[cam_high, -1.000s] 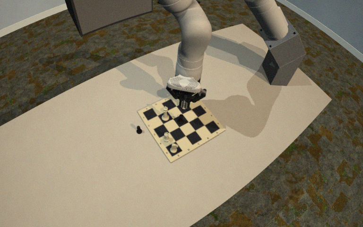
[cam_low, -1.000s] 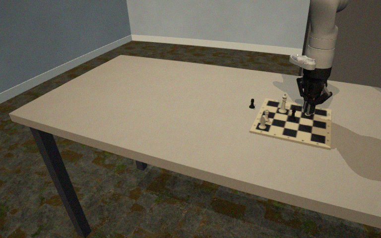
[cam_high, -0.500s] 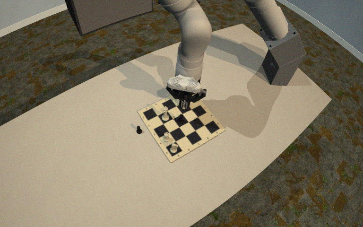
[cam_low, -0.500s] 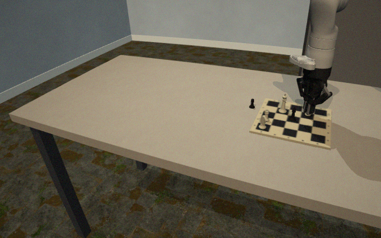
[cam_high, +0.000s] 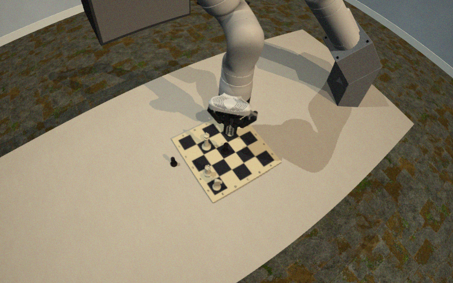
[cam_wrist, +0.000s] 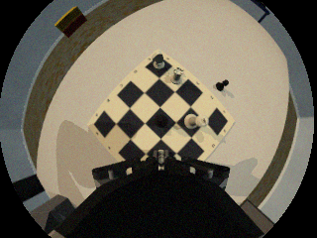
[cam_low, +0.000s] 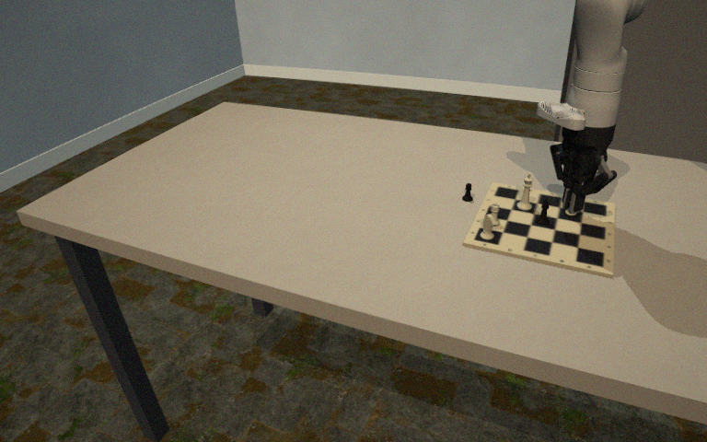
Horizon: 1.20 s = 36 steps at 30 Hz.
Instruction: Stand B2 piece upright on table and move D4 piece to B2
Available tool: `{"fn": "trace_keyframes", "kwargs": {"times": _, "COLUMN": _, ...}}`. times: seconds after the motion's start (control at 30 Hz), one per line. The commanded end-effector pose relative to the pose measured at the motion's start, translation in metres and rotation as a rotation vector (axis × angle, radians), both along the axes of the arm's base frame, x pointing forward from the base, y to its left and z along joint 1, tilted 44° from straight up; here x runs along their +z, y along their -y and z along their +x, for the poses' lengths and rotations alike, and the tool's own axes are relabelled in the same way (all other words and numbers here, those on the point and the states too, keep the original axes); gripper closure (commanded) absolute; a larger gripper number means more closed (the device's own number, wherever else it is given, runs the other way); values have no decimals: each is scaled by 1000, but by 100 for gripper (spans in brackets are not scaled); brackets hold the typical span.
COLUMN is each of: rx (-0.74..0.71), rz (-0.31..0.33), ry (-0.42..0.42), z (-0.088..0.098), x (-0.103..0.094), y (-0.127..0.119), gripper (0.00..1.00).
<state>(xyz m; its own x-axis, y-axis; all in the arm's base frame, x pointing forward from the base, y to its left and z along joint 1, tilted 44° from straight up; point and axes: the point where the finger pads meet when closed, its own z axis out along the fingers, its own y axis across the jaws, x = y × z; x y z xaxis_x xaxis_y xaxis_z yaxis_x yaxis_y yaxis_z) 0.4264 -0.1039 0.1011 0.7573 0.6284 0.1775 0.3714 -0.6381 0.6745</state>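
Observation:
The small chessboard (cam_high: 248, 183) (cam_low: 542, 259) (cam_wrist: 222, 134) lies on the table. My gripper (cam_high: 229, 131) (cam_low: 572, 208) (cam_wrist: 160, 155) is down at the board's far side, shut on a small pale piece (cam_high: 229, 129) (cam_low: 566, 211) (cam_wrist: 158, 153) held upright over a dark square. I cannot tell whether its base touches the board. A black pawn (cam_high: 173, 161) (cam_low: 468, 191) (cam_wrist: 222, 83) stands upright on the table left of the board. A black piece (cam_high: 225, 147) (cam_low: 544, 211) stands near the board's middle.
A tall white piece (cam_high: 206, 141) (cam_low: 527, 192) (cam_wrist: 193, 121), a white rook (cam_high: 207, 170) (cam_wrist: 177, 74) and a white knight (cam_high: 217, 184) (cam_low: 489, 224) (cam_wrist: 158, 62) stand along the board's left side. The arm's base block (cam_high: 354, 73) is at the table's far right.

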Motion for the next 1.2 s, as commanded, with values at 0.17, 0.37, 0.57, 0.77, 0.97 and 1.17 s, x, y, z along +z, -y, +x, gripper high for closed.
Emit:
{"fn": "trace_keyframes", "kwargs": {"times": 0.17, "rx": 0, "rz": 0, "ry": 0, "z": 1, "x": -1, "y": 1, "gripper": 100}}
{"fn": "trace_keyframes", "kwargs": {"times": 0.37, "rx": 0, "rz": 0, "ry": 0, "z": 2, "x": -2, "y": 1, "gripper": 100}}
{"fn": "trace_keyframes", "kwargs": {"times": 0.57, "rx": 0, "rz": 0, "ry": 0, "z": 2, "x": -2, "y": 1, "gripper": 100}}
{"fn": "trace_keyframes", "kwargs": {"times": 0.77, "rx": 0, "rz": 0, "ry": 0, "z": 2, "x": -2, "y": 1, "gripper": 100}}
{"fn": "trace_keyframes", "kwargs": {"times": 0.97, "rx": 0, "rz": 0, "ry": 0, "z": 2, "x": -2, "y": 1, "gripper": 100}}
{"fn": "trace_keyframes", "kwargs": {"times": 1.17, "rx": 0, "rz": 0, "ry": 0, "z": 2, "x": -2, "y": 1, "gripper": 100}}
